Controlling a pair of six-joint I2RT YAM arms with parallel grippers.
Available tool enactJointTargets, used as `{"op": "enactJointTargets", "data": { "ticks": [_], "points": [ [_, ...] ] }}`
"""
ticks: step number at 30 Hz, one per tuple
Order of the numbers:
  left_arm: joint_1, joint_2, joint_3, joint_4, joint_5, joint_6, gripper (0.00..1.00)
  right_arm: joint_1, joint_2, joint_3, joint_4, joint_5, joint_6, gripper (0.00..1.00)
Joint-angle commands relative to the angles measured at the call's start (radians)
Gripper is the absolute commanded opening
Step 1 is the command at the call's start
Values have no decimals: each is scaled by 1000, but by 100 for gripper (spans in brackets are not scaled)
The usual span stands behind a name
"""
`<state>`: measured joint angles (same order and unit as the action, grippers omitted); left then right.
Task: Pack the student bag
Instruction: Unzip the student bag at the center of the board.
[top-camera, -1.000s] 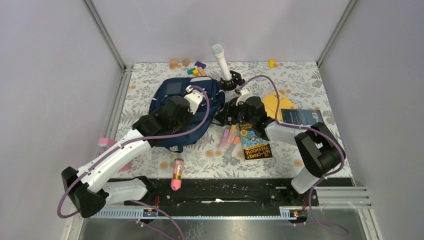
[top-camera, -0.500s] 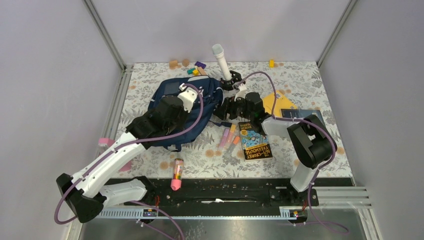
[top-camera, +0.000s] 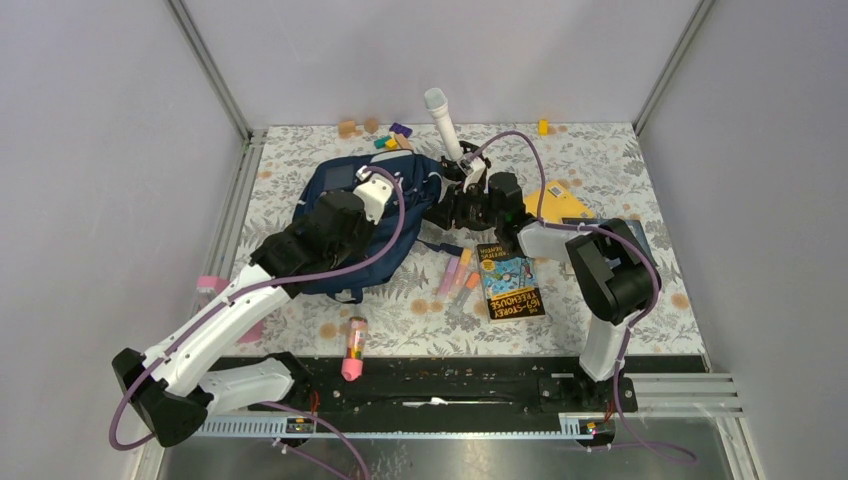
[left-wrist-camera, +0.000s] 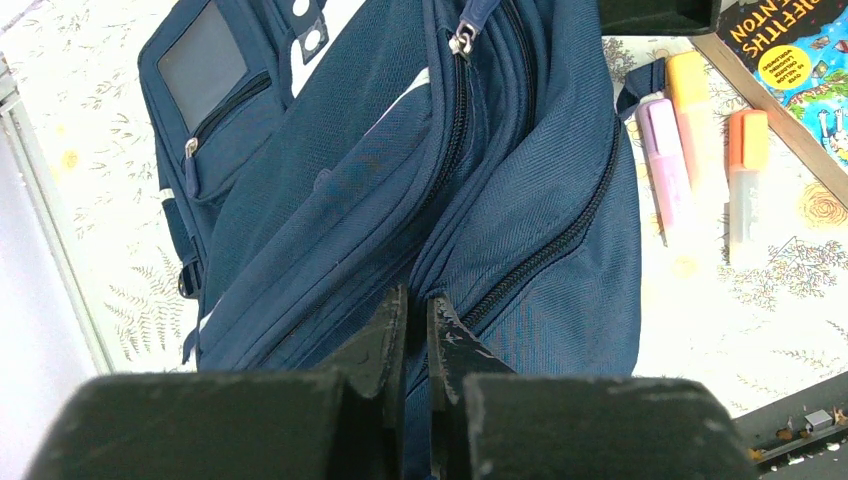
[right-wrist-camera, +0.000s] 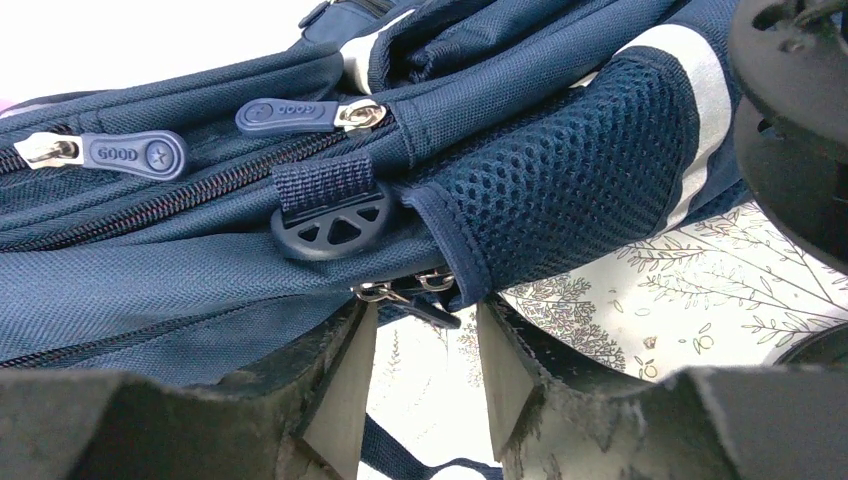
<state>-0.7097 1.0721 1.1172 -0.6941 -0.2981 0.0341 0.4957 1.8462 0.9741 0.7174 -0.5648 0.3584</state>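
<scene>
The student bag (top-camera: 335, 190), navy blue with white trim, stands bulky at the middle left of the table. My left gripper (top-camera: 380, 225) rests on top of it. In the left wrist view that gripper (left-wrist-camera: 418, 305) is shut on a fold of the bag's fabric (left-wrist-camera: 330, 180) beside a zip. My right gripper (top-camera: 442, 212) is at the bag's right edge. In the right wrist view its jaws (right-wrist-camera: 420, 330) stand apart, with a small metal zip pull (right-wrist-camera: 415, 298) hanging just at their tips under the bag's (right-wrist-camera: 200, 260) mesh padded strap (right-wrist-camera: 570, 170).
Right of the bag lie pink and orange highlighters (top-camera: 457, 272) and a book (top-camera: 510, 285). A yellow envelope (top-camera: 560, 205) lies behind the right arm. A microphone on a black stand (top-camera: 441, 120) rises close behind the right gripper. A pink-capped tube (top-camera: 353, 350) lies near the front edge.
My right gripper has moved left up to the bag's edge, and its jaws have narrowed round the zip pull. The left arm shifted slightly and keeps its pinch on the fabric.
</scene>
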Motion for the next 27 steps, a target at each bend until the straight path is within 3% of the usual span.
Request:
{"op": "enactJointTargets", "data": {
  "ticks": [1,5,10,17,27],
  "points": [
    [10,-39,15,105,-14,3,0,-2,13,41,44,-44,-24,47],
    [11,-35,15,105,-16,0,0,-2,16,44,39,-52,-38,41],
    [13,-28,15,106,-16,0,0,-2,7,50,27,-79,-50,27],
    [15,-17,15,104,-22,-2,0,-2,-13,52,-1,-126,-39,1],
    [18,0,14,102,-23,-7,0,-2,-113,-36,-79,-33,-68,0]
  ]
}}
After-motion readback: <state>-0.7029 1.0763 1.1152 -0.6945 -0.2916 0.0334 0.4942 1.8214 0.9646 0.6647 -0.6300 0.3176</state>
